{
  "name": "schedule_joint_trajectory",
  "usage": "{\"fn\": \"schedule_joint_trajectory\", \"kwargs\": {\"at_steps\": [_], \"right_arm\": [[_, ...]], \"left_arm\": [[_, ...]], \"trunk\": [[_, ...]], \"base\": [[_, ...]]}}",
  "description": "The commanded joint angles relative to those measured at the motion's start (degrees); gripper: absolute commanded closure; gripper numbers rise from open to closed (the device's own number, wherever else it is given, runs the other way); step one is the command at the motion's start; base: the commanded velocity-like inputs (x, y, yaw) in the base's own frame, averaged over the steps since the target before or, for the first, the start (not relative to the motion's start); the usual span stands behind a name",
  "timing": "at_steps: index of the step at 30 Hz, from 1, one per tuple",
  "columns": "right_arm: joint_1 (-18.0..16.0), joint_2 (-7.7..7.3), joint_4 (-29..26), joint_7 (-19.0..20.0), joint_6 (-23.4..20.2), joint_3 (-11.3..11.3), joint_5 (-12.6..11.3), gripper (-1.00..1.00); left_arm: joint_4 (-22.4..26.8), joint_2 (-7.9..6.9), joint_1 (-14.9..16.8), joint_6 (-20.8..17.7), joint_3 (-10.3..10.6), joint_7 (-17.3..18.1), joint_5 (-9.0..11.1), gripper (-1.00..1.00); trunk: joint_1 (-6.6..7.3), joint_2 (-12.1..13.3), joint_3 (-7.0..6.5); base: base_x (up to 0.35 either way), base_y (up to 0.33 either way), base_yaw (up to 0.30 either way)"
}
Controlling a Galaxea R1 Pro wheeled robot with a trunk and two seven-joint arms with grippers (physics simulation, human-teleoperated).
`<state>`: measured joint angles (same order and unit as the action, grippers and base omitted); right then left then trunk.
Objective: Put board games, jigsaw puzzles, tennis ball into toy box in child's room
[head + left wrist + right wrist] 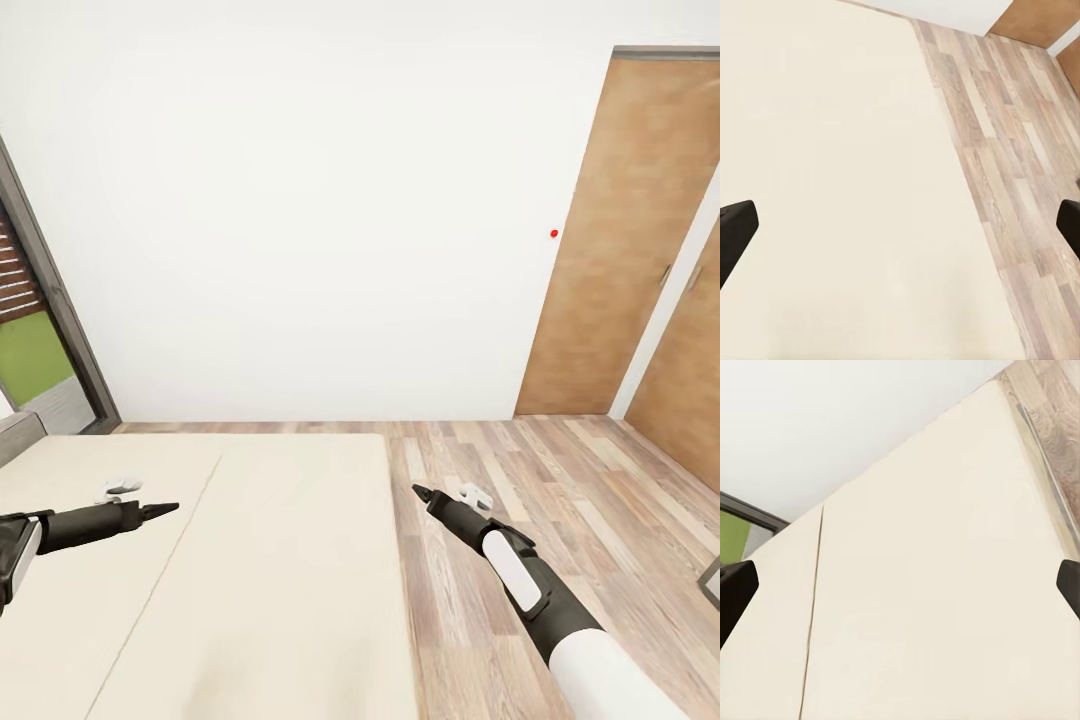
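Bed [250, 580] with its plain beige mattress fills the lower left of the head view, a thin seam running down its top, and a narrow strip of wood floor parts its far edge from the white wall [300, 200]. Left pincer [165, 510] hangs over the mattress, its dark tips looking drawn together in the head view, yet in the left wrist view two dark fingers [735, 229] sit at opposite edges, well apart; I cannot tell which holds. Right pincer [422, 493] hovers over the wood floor [560, 500] just beside the bed's edge, and the same doubt applies: pointed in the head view, fingers [735, 589] wide in the right wrist view. Neither grips anything. Two brown doors [620, 250] stand at the right, a window [30, 340] at the left
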<state>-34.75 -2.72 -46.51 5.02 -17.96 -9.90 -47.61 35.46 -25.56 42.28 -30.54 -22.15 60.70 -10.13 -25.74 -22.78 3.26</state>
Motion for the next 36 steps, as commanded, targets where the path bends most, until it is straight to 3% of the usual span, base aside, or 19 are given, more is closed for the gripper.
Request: {"fn": "schedule_joint_trajectory", "kwargs": {"at_steps": [1, 13, 36], "right_arm": [[-0.05, -0.06, -0.02, 0.00, -0.12, -0.12, -0.26, -1.00], [-0.05, -0.06, 0.01, -0.04, -0.06, -0.12, -0.29, -1.00], [-0.05, 0.08, 0.84, -0.10, 0.03, -0.09, -0.29, -1.00]], "left_arm": [[0.03, 0.06, 0.08, -0.49, -0.34, 0.47, -0.52, -1.00], [-0.04, 0.34, 0.08, -0.49, -0.32, 0.47, -0.57, -1.00], [-0.04, 0.51, 0.08, -0.40, -0.31, 0.21, -0.59, -1.00]], "trunk": [[-0.04, -0.13, 0.14], [-0.04, -0.13, 0.14], [-0.04, -0.13, 0.14]], "base": [[0.000, 0.000, 0.000], [0.000, 0.046, 0.000], [0.000, 0.254, 0.000]]}}
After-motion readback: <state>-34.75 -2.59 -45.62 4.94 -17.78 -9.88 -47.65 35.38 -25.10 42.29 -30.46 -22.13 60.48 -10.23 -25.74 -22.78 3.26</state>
